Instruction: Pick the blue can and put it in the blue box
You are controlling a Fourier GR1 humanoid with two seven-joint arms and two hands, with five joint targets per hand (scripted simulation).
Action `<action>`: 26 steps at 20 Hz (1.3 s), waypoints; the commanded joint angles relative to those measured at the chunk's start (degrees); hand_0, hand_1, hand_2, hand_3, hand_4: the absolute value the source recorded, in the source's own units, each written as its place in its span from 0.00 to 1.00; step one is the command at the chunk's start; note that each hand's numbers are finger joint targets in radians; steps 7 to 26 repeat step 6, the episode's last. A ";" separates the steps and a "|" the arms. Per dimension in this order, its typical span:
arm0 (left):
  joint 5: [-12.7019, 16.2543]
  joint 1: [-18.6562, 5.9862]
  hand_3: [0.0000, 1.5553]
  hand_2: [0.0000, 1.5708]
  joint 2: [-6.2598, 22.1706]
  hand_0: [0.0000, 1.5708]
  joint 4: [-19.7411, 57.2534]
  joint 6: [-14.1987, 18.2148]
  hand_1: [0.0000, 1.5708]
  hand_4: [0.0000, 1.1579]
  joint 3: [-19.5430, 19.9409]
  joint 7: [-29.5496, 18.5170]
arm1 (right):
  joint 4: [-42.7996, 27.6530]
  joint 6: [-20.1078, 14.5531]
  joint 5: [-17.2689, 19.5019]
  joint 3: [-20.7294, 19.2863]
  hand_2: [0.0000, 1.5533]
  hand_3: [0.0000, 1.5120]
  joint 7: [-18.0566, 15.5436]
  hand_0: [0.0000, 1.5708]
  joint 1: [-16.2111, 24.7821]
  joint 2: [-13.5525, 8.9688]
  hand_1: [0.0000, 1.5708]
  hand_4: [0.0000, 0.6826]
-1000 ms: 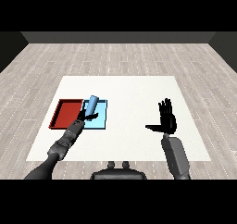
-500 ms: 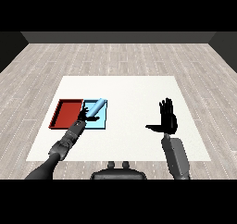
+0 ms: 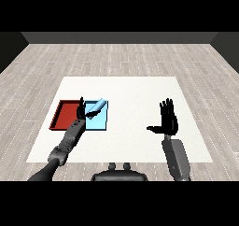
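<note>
Head view. Two trays are lying side by side on the white table [image 3: 140, 94], touching along one edge: one red tray [image 3: 63, 116] and one light blue tray [image 3: 100, 123]. Both are sitting directly ahead of the left hand [image 3: 81, 111], with the red tray toward its outer side and the light blue tray toward its inner side. One blue can [image 3: 95, 108] is lying tilted inside the light blue tray, just beside the left hand's fingers on their inner side. Nothing is showing inside the red tray.

The left hand is reaching over the shared edge of the two trays with its fingers extended and spread apart. It is gripping nothing; whether a fingertip is touching the can cannot be told.

The right hand [image 3: 168, 121] is hovering well apart from both trays, on the opposite side of the table. Its fingers are pointing upward, straight and spread, with the thumb sticking out toward the trays. It is holding nothing.

Count: two trays, one can, two hands.
</note>
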 commanded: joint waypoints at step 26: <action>3.01 12.71 0.00 0.00 -3.60 0.00 -25.32 -11.86 0.00 0.00 -2.56 -16.54 | 0.44 0.19 2.32 1.17 0.00 0.00 0.23 0.00 1.62 -0.76 0.00 0.00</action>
